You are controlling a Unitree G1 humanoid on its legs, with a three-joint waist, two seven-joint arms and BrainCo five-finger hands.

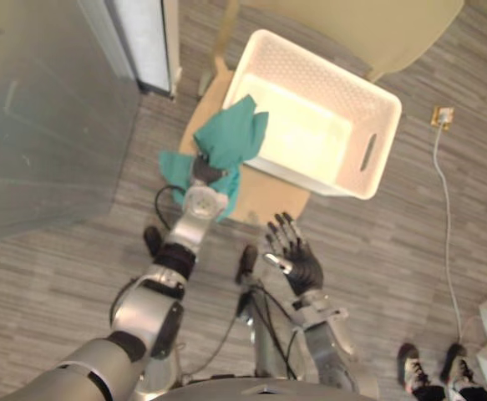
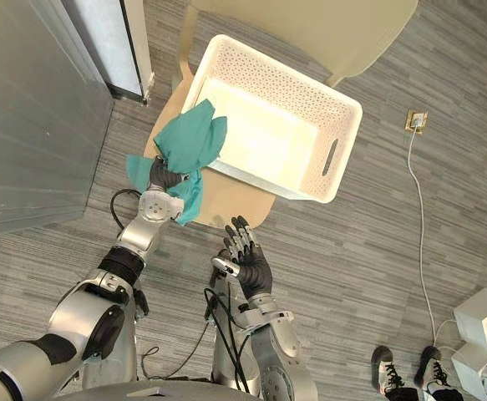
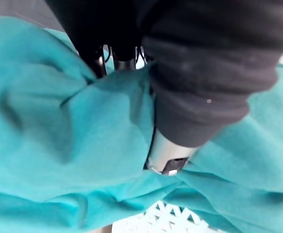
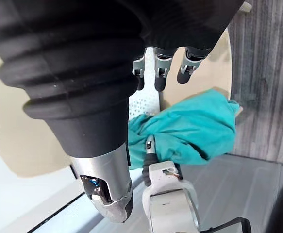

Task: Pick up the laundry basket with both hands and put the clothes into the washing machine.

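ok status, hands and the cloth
Status: left hand shut on teal cloth, at near corner of white laundry basket. Then right hand open, holding nothing. The laundry basket sits on beige chair, looks empty.

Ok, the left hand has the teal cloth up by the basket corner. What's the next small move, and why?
Probably raise the left hand a little to lift the teal cloth clear of the white basket. The cloth is bunched in that hand, but a fold overlaps the basket's near corner. The right hand hangs open, holding nothing.
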